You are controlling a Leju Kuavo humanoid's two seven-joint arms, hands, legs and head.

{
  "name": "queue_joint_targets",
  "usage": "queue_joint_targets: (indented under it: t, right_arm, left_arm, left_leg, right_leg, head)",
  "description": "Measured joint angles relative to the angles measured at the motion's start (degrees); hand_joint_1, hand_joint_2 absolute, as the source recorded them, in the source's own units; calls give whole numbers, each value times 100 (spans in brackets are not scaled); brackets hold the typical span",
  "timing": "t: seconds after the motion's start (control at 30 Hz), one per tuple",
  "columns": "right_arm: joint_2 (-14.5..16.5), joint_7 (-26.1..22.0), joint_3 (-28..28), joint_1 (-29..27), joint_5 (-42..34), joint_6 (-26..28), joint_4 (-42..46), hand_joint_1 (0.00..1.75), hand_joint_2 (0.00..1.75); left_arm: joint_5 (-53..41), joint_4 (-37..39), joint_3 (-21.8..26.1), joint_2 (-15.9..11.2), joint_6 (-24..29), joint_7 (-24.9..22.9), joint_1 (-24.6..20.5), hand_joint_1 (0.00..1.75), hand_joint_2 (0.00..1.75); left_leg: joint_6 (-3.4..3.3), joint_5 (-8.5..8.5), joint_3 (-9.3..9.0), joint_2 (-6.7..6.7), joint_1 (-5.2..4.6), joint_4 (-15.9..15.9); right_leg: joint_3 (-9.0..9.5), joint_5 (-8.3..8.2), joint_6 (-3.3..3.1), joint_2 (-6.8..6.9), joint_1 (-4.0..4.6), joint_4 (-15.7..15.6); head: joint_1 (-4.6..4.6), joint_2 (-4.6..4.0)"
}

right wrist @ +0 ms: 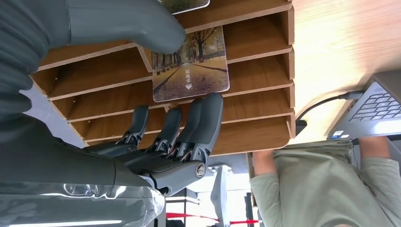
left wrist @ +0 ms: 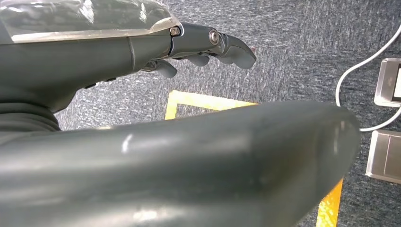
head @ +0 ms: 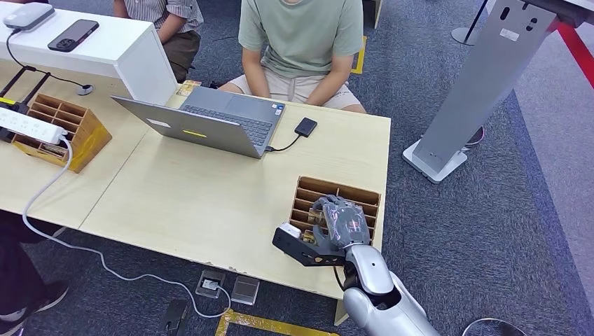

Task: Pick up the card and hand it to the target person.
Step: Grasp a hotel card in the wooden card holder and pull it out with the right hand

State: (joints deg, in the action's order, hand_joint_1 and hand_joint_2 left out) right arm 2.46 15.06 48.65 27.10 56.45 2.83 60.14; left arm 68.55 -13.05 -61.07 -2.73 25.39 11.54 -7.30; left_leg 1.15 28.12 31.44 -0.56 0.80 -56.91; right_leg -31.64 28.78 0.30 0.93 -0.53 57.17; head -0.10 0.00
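Right hand (right wrist: pixel 156 118) is at the wooden slotted rack (right wrist: pixel 255 56) now, thick thumb above and dark fingers (right wrist: pixel 208 118) just below the card (right wrist: pixel 191 66), which sits in a slot between them. The pinch still looks open around the card. This reads as the grasp step; next comes drawing the thin glossy photo card out past the divider. Left hand (left wrist: pixel 208 45) hangs loosely curled, holding nothing
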Motion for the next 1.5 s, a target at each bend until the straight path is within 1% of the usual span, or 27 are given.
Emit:
queue_joint_targets:
  t: [0.43, 0.67, 0.87, 1.13, 1.33, 1.5]
  right_arm:
    - [14, 102, 4, -1, 123, -84, -1, 80, 175]
    - [14, 115, 11, 0, 133, -101, -1, 85, 175]
    - [14, 120, 19, 7, 143, -143, -1, 96, 175]
    - [14, 122, 24, 18, 167, -149, -1, 106, 175]
    - [16, 121, 26, 19, 190, -166, -1, 122, 175]
    - [16, 120, 28, 20, 230, -181, -1, 131, 175]
  left_arm:
    - [2, 0, -2, 0, 8, -7, 0, 0, 0]
    - [2, 0, -7, 0, 9, -15, 0, 0, 0]
    - [2, 0, -11, 0, 9, -15, 0, 0, 0]
    - [2, 0, -13, 0, 7, -11, 0, 0, 0]
    - [4, 0, -13, 0, 5, 19, 0, 0, 0]
    - [10, 0, -13, 0, 7, 22, 0, 0, 0]
  left_leg:
    - [0, 0, -1, 0, 0, 0]
    - [0, 0, -1, 0, 0, 0]
    - [0, 0, -1, 0, 0, 0]
    - [0, 0, 0, 0, 0, 0]
    - [0, 0, 0, 0, 0, 0]
    - [0, 0, 0, 0, 0, 0]
  right_leg:
    - [1, 0, 0, 0, 0, 0]
    - [1, 0, 0, 0, 0, 0]
    - [0, 0, 0, 0, 0, 0]
    - [0, 0, 0, 0, 0, 0]
    - [0, 0, 0, 0, 0, 0]
    - [0, 0, 0, 0, 0, 0]
  head:
    - [0, 0]
    - [-1, 0]
    - [-1, 0]
    - [-1, 0]
    - [-1, 0]
    - [-1, 0]
